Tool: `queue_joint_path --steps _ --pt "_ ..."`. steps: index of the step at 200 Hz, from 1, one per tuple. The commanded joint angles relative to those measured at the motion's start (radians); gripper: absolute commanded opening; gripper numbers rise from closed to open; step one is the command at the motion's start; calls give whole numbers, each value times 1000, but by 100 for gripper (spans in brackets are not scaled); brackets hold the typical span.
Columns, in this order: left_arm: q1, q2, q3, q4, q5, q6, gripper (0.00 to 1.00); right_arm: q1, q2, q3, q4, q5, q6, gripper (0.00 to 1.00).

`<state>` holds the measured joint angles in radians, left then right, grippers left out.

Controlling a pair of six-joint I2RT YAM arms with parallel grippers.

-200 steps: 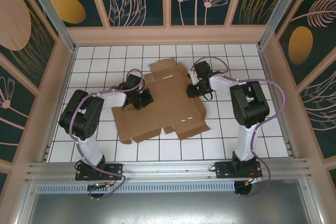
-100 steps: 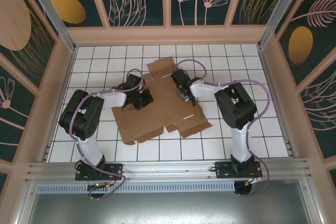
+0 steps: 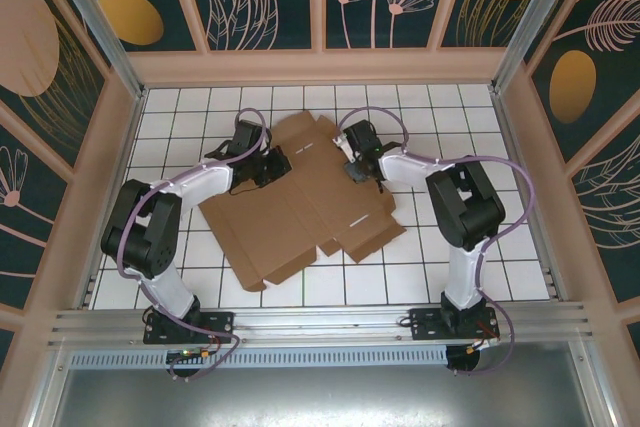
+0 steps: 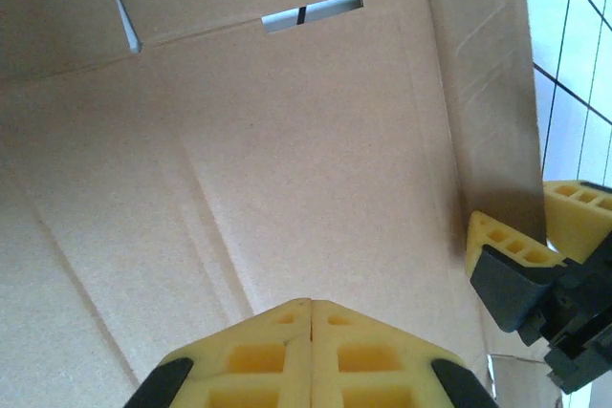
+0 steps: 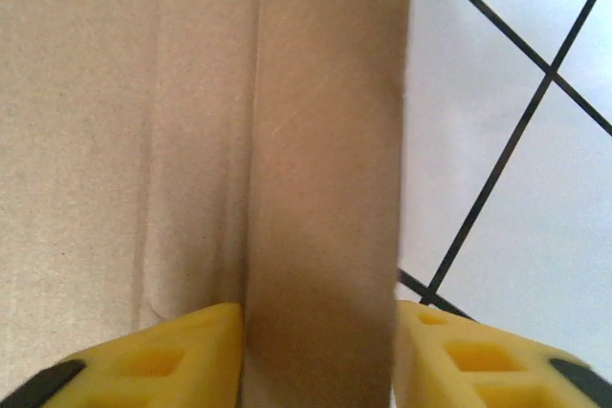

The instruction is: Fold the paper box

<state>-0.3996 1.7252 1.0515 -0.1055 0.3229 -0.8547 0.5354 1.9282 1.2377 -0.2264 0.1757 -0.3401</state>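
The paper box (image 3: 300, 202) lies as a flat brown die-cut sheet in the middle of the tiled table. My left gripper (image 3: 266, 165) is held above the sheet's far left part. Its yellow jaws are shut tip to tip over the cardboard (image 4: 287, 140), with nothing between them (image 4: 311, 305). My right gripper (image 3: 354, 169) is at the sheet's far right edge. In the right wrist view its fingers (image 5: 186, 355) stand apart, open, with a narrow raised flap (image 5: 323, 179) in the gap. That gripper's fingers (image 4: 507, 246) also appear in the left wrist view, beside the same flap.
The white gridded table (image 3: 450, 237) is walled by a raised frame with patterned panels (image 3: 320, 67). A metal rail (image 3: 320, 322) carries both arm bases at the near edge. Bare tiles lie right of the flap (image 5: 516, 198).
The right gripper turned at the sheet's far right flap. The left gripper moved away from the bases, and the sheet turned.
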Motion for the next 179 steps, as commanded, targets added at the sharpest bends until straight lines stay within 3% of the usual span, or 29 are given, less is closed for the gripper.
queue_joint_path --steps 1,53,69,101,115,155,179 --pt "7 -5 -15 2 42 2 9 -38 -28 36 12 -133 -11 50" --pt "21 -34 -73 7 101 1 15 -96 0 86 -55 -319 38 48" --pt "22 -66 -122 -16 88 13 15 -94 -15 100 -69 -273 88 49" --pt "22 -162 -152 -109 -37 72 10 -55 -122 28 -34 -42 220 45" --pt "24 -154 -153 -136 -76 88 5 -53 -188 -36 -16 -64 277 42" --pt "25 -84 -171 -126 -76 78 0 -11 -342 -181 -1 -35 425 11" --pt "25 -69 -178 -109 -67 64 0 6 -374 -246 -28 -105 465 0"
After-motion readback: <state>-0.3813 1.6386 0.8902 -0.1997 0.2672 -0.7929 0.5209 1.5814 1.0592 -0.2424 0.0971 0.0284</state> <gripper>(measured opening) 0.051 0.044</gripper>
